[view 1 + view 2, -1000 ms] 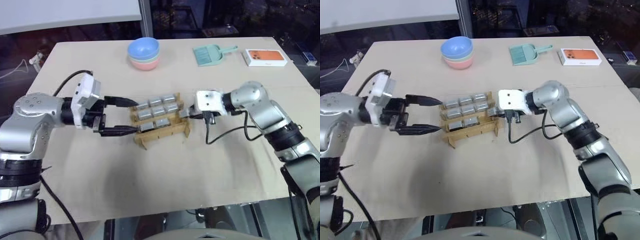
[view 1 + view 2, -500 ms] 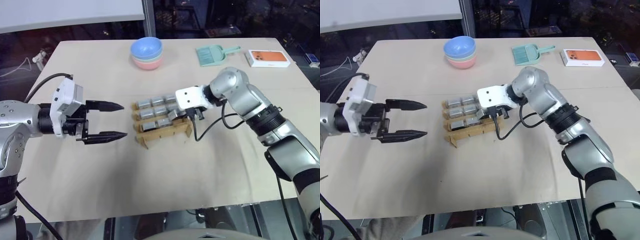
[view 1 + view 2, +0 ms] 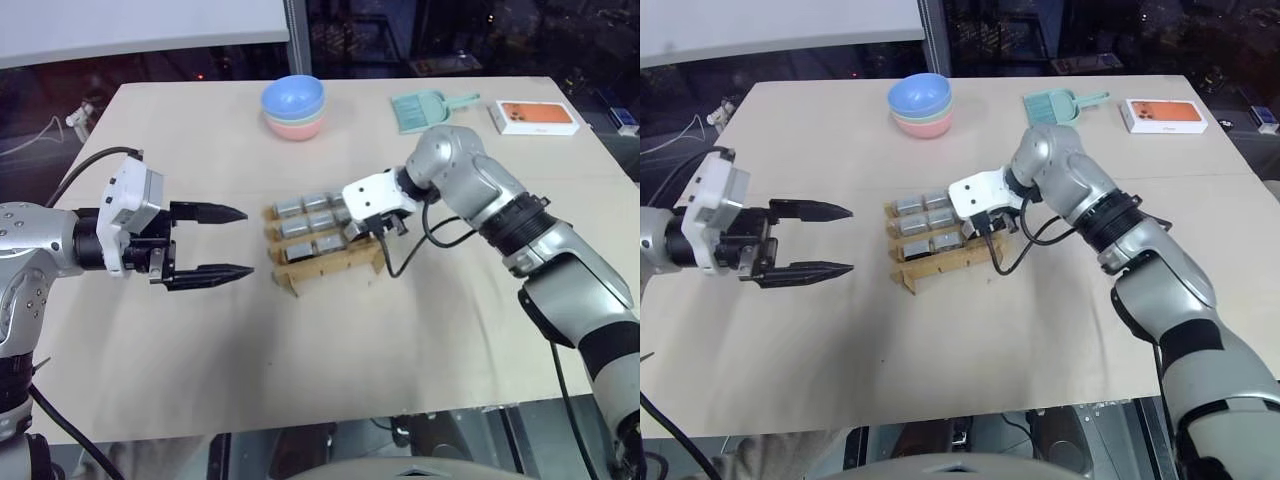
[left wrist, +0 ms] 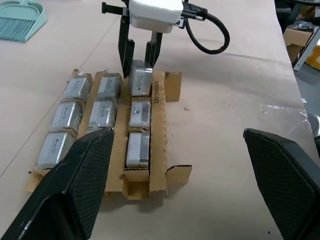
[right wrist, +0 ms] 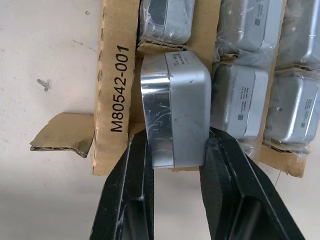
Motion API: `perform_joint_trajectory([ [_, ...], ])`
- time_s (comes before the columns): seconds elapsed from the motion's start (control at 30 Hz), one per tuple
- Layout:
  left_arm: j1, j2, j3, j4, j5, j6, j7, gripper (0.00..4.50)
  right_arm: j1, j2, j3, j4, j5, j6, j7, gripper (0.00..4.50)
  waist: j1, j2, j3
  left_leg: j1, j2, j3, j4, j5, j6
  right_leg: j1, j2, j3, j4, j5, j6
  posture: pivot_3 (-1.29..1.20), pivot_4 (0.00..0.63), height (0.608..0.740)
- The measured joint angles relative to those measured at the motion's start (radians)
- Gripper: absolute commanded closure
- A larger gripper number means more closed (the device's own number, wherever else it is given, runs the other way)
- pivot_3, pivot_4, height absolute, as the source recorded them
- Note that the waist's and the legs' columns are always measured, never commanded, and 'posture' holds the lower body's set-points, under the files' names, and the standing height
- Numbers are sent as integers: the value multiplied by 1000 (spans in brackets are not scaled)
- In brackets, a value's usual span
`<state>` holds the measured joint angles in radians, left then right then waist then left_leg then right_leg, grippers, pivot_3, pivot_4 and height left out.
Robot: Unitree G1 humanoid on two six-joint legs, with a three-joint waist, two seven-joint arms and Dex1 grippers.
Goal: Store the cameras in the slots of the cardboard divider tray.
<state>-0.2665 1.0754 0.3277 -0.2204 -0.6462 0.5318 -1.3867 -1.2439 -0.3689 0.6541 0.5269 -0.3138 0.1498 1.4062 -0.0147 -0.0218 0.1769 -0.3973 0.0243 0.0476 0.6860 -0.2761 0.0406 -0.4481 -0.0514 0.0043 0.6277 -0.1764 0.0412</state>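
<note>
Our right claw [image 5: 172,150] is clamped on the last camera [image 5: 176,112], poised directly over the tray's [image 4: 159,95] one empty corner slot, long axis along the row. Left claw [image 3: 232,241] gapes wide, well off.

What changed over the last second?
The left gripper, open, pulled back from the tray and now hovers apart. The right gripper carried its camera in over the tray's last slot, tilting downward. The eight stored cameras and the tray stayed put.
</note>
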Motion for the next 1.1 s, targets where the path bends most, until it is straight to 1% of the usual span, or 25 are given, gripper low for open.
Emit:
perform_joint_trajectory([
  [0.33,34,0,18,10,-5,-19,7,209,11,7,9,-33,-45,21,27,3779,-1,0,0,0,0,0,0,0,0,0,0,0,0,0,0,0,150,740],
  [0.63,32,0,18,31,-5,-37,6,209,17,22,13,-38,-66,58,45,3779,-2,0,-1,1,0,0,0,0,0,0,0,0,0,0,0,0,150,740],
  [0.67,31,0,17,34,-5,-38,6,209,16,24,12,-37,-67,64,46,3279,-2,0,-1,1,0,0,0,0,0,0,0,0,0,0,0,0,150,740],
  [0.7,31,0,17,35,-5,-38,6,209,16,24,12,-37,-68,65,46,2666,-2,0,-1,1,0,0,0,0,0,0,0,0,0,0,0,0,150,740],
  [0.73,31,0,17,35,-5,-38,6,209,16,27,12,-37,-69,68,46,2561,-3,0,-1,1,0,0,0,0,0,0,0,0,0,0,0,0,150,740],
  [0.77,30,-1,17,35,-6,-38,6,209,16,33,14,-33,-81,76,40,2363,-3,0,-1,1,0,0,0,0,0,0,0,0,0,0,0,0,150,740],
  [0.8,30,-1,16,35,-6,-39,6,209,14,34,13,-33,-90,81,37,1825,-1,0,-1,0,0,0,-1,0,-1,0,0,0,0,0,0,0,150,740],
  [0.83,30,-1,16,35,-6,-39,6,209,12,34,12,-33,-92,82,36,1396,1,0,-1,0,0,0,-1,0,-1,0,0,-1,0,0,0,0,150,740],
  [0.9,30,-1,16,36,-6,-39,6,209,2,32,8,-38,-93,87,60,697,0,-2,-2,0,0,0,-1,0,-1,0,0,-1,-1,0,0,0,150,740],
  [0.93,30,-1,16,36,-6,-39,7,209,2,34,7,-38,-92,88,69,205,-1,-3,-3,0,0,0,-1,0,-1,0,0,-1,-1,0,0,0,150,740],
  [0.97,30,-2,16,37,-6,-39,7,209,3,38,2,-38,-90,90,71,22,-4,-3,-3,1,0,0,-1,0,-1,0,0,0,-1,0,0,0,150,740],
  [1.1,30,-2,16,36,-7,-39,7,209,12,50,-2,-33,-91,113,57,22,-20,-3,-3,2,1,-1,-1,0,0,0,0,-1,3,-1,-2,0,150,740],
])
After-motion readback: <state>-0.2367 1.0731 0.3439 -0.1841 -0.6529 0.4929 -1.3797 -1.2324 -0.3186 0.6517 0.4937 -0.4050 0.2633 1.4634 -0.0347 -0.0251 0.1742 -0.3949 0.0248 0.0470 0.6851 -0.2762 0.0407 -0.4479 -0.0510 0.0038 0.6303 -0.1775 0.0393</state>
